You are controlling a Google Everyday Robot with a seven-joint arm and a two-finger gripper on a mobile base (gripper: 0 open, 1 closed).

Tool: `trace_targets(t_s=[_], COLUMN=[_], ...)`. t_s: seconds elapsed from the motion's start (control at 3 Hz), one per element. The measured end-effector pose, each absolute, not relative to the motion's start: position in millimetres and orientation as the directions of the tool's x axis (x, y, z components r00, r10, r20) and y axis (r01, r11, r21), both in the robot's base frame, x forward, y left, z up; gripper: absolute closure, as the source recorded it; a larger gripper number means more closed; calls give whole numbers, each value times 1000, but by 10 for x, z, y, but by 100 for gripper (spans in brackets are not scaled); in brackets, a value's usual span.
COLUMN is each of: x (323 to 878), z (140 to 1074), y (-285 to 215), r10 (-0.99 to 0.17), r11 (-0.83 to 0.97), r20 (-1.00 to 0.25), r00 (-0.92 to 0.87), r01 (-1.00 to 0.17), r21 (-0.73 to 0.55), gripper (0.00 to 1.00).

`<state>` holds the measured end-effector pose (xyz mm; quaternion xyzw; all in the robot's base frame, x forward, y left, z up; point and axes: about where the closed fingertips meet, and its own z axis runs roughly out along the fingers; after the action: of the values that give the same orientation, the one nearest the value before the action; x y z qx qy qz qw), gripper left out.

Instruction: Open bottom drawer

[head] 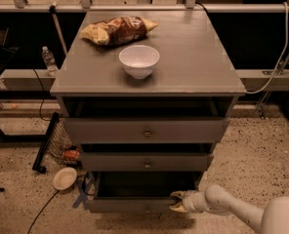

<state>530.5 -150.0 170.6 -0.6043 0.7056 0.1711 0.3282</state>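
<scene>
The grey cabinet (pixel 149 67) has three drawers, each pulled out a little. The bottom drawer (pixel 130 206) is the lowest and narrowest, with a small round knob (pixel 147 209) at its centre and its dark inside showing above the front. My gripper (pixel 177 202) reaches in from the lower right on a white arm (pixel 232 208). Its yellowish fingertips are at the top edge of the bottom drawer's front, right of the knob.
A white bowl (pixel 139 60) and a chip bag (pixel 117 29) sit on the cabinet top. The middle drawer (pixel 147 162) and top drawer (pixel 145 130) are above. A small bowl (pixel 64 178), a wire basket (pixel 61 143) and cables lie on the floor at left. A water bottle (pixel 48 60) stands behind.
</scene>
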Motion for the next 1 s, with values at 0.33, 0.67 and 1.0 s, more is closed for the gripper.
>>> trace_targets(t_s=[0.33,0.67,1.0], x=[5305,4928,4927], z=[1719,1756,1755], y=[-1500,-1469,-1468], r10=[-740,-709,-709], r11=[211,267,267], r20=[-670,-696,-696], r00=[-54,-117,-117], r01=[-965,-957,-957], r21=[-155,-112,-112], gripper=[100,100,100])
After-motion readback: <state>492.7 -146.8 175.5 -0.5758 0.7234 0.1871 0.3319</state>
